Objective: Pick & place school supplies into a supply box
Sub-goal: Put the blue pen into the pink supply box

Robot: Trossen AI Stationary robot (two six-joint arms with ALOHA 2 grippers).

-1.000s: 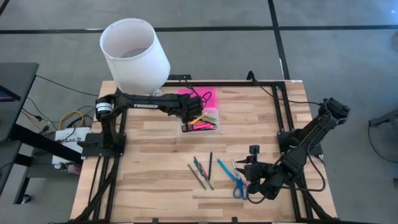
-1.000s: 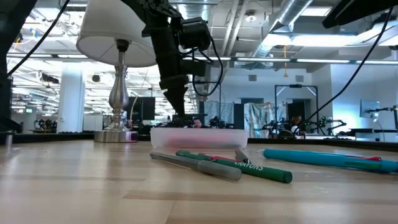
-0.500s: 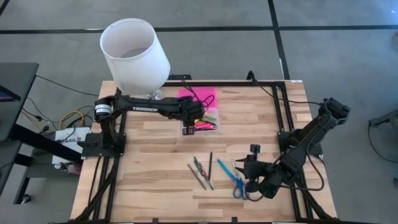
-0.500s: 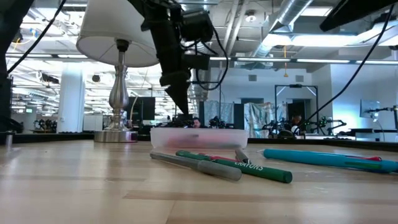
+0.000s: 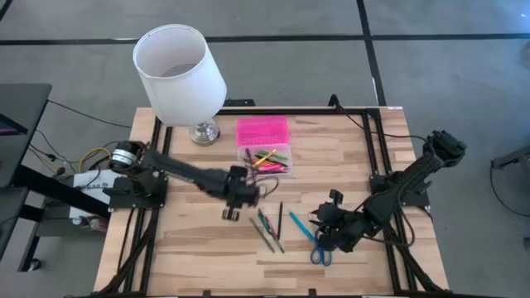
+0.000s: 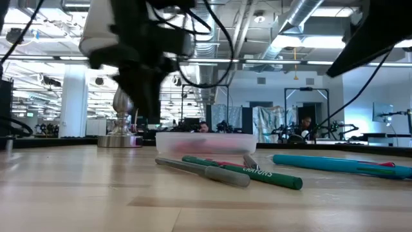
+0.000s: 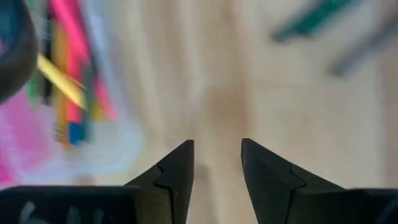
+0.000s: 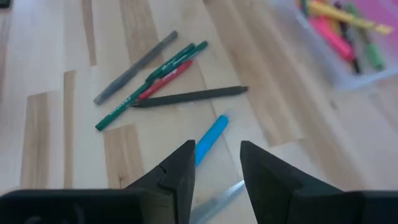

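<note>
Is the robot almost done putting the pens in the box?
About halfway. Several pens already lie in the box. Nothing is in hand: the left pincer is open and empty over the bare table beside the loose pens, and the right pincer is open over the blue pen. Left on the table: a grey pen, a green pen, a black pen, the blue pen and the scissors.

Even, bright overhead light with soft shadows; the dark left arm (image 6: 138,64) and the left wrist view smear with motion blur.
</note>
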